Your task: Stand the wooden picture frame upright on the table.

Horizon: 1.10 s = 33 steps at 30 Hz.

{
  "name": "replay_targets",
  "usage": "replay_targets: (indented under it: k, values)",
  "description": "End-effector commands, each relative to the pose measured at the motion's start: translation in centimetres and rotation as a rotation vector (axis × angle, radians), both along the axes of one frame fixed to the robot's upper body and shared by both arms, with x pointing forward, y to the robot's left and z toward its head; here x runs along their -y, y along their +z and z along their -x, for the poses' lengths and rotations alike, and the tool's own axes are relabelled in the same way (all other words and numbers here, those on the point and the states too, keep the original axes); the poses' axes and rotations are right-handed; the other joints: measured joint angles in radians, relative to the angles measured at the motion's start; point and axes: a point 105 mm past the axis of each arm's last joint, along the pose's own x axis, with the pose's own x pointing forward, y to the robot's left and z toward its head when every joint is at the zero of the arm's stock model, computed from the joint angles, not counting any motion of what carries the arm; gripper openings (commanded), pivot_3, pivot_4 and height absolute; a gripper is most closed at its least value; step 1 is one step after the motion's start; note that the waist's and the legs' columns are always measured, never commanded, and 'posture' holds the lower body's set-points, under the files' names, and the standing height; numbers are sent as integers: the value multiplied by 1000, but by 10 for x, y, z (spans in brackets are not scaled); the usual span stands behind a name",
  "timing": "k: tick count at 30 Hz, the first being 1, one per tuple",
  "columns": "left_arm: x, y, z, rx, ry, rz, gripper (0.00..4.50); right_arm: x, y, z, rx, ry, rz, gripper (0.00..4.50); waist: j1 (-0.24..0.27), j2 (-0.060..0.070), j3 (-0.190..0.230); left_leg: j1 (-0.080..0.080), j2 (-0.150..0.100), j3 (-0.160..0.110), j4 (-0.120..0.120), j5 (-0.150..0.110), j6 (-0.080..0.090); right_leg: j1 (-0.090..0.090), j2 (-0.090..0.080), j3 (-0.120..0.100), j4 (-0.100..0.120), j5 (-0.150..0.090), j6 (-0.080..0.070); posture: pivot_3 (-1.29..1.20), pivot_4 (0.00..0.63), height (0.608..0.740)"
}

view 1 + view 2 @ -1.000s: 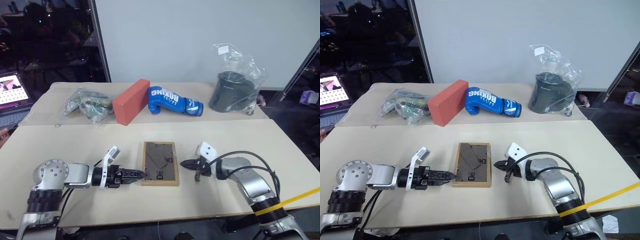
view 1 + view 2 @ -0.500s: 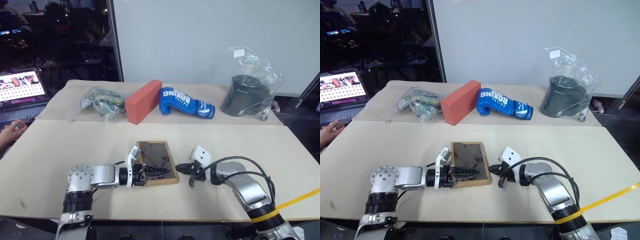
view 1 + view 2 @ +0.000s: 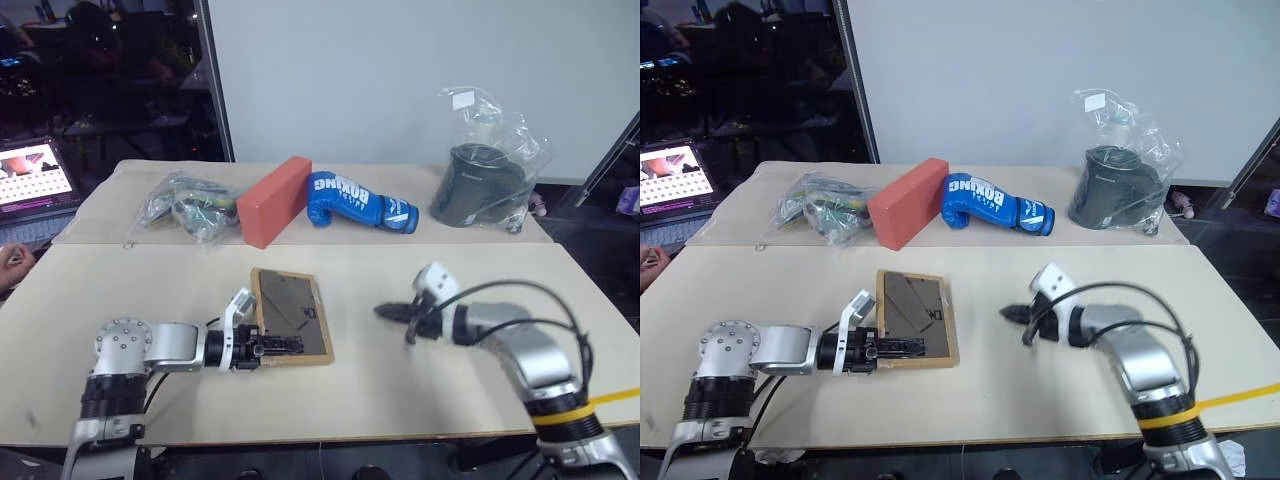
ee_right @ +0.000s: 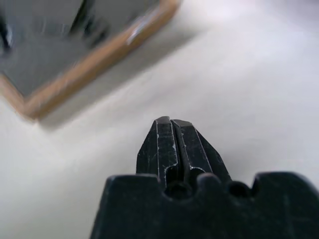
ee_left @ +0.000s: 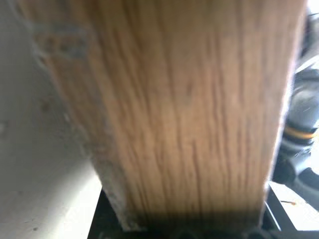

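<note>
On the near slab of the worktop [image 3: 420, 385] you can see the wooden picture frame [image 3: 290, 313] with its dark back panel facing up, a little left of the middle. It still lies about flat on the slab, turned a little. The easel stand shows as a lighter shape on the back panel.

Your left pincer [image 3: 280, 347] reaches in from the left and has the left long edge of the frame between its two black fingers; the fingers are closed on the wood. In the left wrist view the light wood grain of the frame [image 5: 189, 109] fills almost the whole space directly in front of the fingers, so the frame is very close and gripped.

Your right pincer [image 3: 388, 313] hangs to the right of the frame, well apart from it, and points toward it. Its fingers [image 4: 172, 144] are pressed fully together and hold nothing. In the right wrist view a corner of the frame is ahead of the fingertips, with bare worktop between.

On the far slab, beyond the seam, you see in a row from left to right: a crumpled clear bag with small things [image 3: 185, 205], an orange-red block [image 3: 272, 200], a blue boxing glove [image 3: 358, 202], and a dark object wrapped in clear plastic [image 3: 480, 180]. At the far left edge a lit laptop screen [image 3: 28, 172] is visible.
</note>
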Motion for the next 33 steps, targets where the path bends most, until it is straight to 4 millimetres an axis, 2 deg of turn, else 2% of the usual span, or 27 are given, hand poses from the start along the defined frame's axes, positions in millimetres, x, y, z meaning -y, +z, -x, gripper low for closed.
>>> replay_targets:
  k: [1,6,9,12,16,20,23,27,33]
  values:
    - [14,21,6,123,-125,-37,953,-20,35,15,-25,139,-133,830,1,0,0,0,0,-1,-1,0,0,0,0,-1,0,0,0,0,150,720]
    - [29,30,8,229,-248,-133,953,-56,39,18,-45,279,-156,2474,2,0,0,-5,0,-6,-2,-1,-1,-2,0,-6,-1,-2,-1,0,150,720]
    - [31,41,6,276,-289,-135,953,-69,37,13,-43,315,-155,3524,1,1,1,-15,0,-7,-1,1,-4,-13,0,-7,3,0,-3,0,150,720]
    - [31,51,2,312,-305,-134,953,-77,28,13,-46,345,-131,4464,3,1,2,-15,0,-8,-1,1,-4,-14,0,-9,4,2,-7,0,150,720]
    - [27,60,-4,341,-307,-127,953,-86,16,24,-41,426,-82,4464,3,2,2,-16,0,-8,-1,1,-4,-13,0,-9,3,2,-7,0,150,720]
    - [22,66,-10,316,-280,-72,953,-91,27,41,-3,521,-131,4464,4,2,4,-16,0,-9,-1,1,-4,-13,0,-10,4,2,-6,0,150,720]
    - [21,70,-8,291,-291,-14,953,-87,29,42,15,518,-127,4464,4,3,4,-17,0,-10,-1,2,-4,-13,0,-11,4,1,-6,0,150,720]
    - [14,77,6,336,-364,49,953,-81,33,46,58,515,-137,4464,0,3,4,-17,0,-11,-1,2,-4,-14,0,-12,4,1,-7,0,150,720]
    - [1,89,2,354,-370,129,953,-81,43,59,128,556,-123,4464,4,5,6,-17,0,-11,0,2,-4,-14,0,-13,6,0,-5,0,150,720]
